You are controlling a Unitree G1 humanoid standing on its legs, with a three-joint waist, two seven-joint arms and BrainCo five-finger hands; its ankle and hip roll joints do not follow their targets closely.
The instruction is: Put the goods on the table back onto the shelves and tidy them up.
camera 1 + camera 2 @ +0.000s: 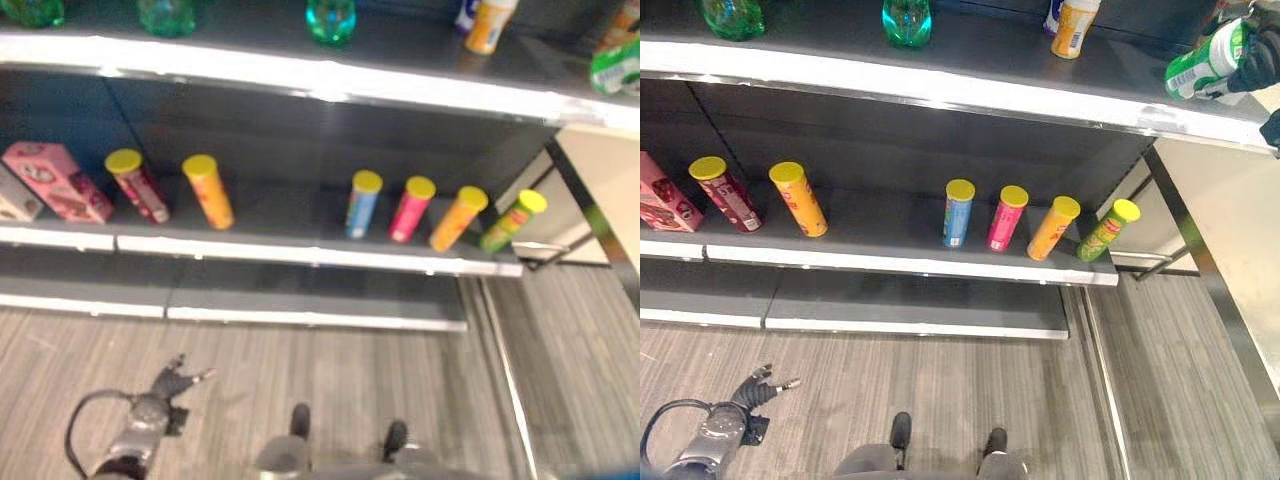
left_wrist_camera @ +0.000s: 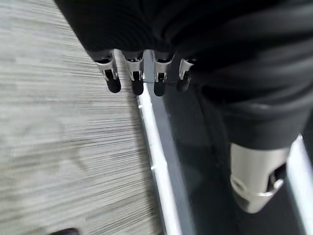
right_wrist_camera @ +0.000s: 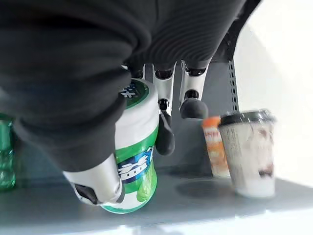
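Right hand [image 3: 122, 112] grips green-white tub [image 3: 137, 152], held just above top shelf [image 1: 970, 85] at 2 o'clock. Risk: early release tips it off the edge, or it knocks the lidded cup [image 3: 247, 152]. Left hand [image 1: 758, 385] hangs relaxed, empty, at 8 o'clock.

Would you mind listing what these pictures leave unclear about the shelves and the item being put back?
- Green and white tub in the right hand: the hand's dark cover hides its top, so whether it already rests on the upper shelf cannot be told.
- Pink box: cut off by the right eye view's left edge.
- Green bottles: tops cut off by the upper edge.
- Left hand hangs low over the floor, fingers straight, holding nothing.
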